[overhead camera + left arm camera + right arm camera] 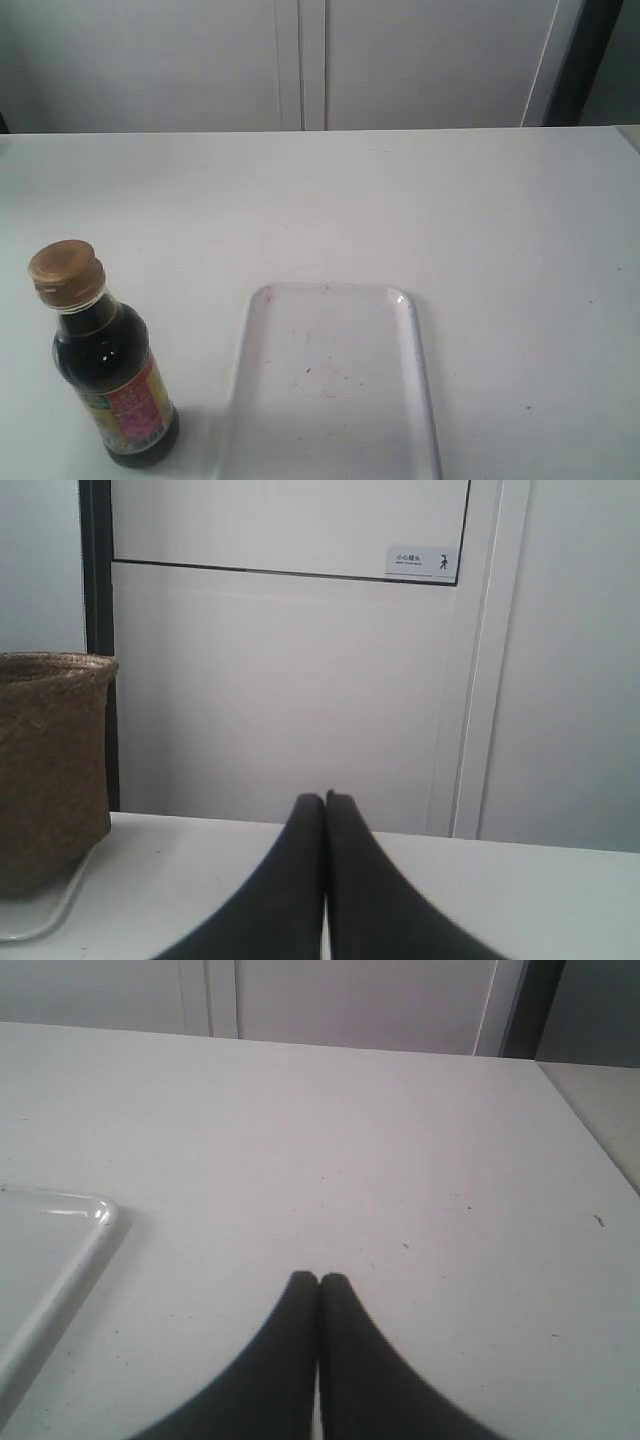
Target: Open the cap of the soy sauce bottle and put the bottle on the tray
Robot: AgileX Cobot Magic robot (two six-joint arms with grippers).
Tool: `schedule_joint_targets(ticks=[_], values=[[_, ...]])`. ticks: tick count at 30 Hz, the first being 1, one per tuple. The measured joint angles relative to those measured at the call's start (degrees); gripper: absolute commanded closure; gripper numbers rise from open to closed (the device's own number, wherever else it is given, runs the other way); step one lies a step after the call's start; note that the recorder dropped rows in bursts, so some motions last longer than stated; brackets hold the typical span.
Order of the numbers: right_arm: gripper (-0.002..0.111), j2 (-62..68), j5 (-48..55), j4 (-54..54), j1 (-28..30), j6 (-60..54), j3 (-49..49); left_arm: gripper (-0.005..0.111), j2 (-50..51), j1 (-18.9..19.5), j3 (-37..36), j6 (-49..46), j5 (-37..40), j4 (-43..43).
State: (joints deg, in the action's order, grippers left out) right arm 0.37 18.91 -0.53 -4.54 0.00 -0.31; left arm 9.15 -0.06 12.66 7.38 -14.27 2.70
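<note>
Left claw (325,798) and right claw (318,1278) sit closed, empty; one should steady the bottle (108,370), one twist the cap (66,272).

Colours, fwiw: the small clear glass soy sauce bottle (110,370) was filled with near-black brown liquid, and its paper label (135,405) was red, yellow and green. The round ridged metal cap (66,272) was golden bronze. The flat rectangular plastic tray (330,289) looked milky white, kinda see-through. The plain table (450,200) was white with tiny dark specks. The left gripper (325,800) and right gripper (318,1280) were both matte black. The woven basket (50,770) was straw brown.
</note>
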Motion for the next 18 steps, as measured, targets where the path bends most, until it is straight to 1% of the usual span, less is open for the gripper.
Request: schedule_joint_targets(ticks=[5,10,13,16,18], values=[[0.108,0.0,0.0,0.0,0.0,0.0,0.0,0.107,6.87,0.0,5.42,1.74,-0.5,-3.52],[0.108,0.0,0.0,0.0,0.0,0.0,0.0,0.107,14.01,0.0,10.68,9.85,-2.86,-12.5],[0.108,0.0,0.0,0.0,0.0,0.0,0.0,0.107,18.26,0.0,12.83,18.87,-6.3,-20.8],[0.108,0.0,0.0,0.0,0.0,0.0,0.0,0.107,22.69,0.0,14.36,30.07,-11.43,-32.0],[0.108,0.0,0.0,0.0,0.0,0.0,0.0,0.107,25.15,0.0,14.92,35.8,-15.55,-38.14]])
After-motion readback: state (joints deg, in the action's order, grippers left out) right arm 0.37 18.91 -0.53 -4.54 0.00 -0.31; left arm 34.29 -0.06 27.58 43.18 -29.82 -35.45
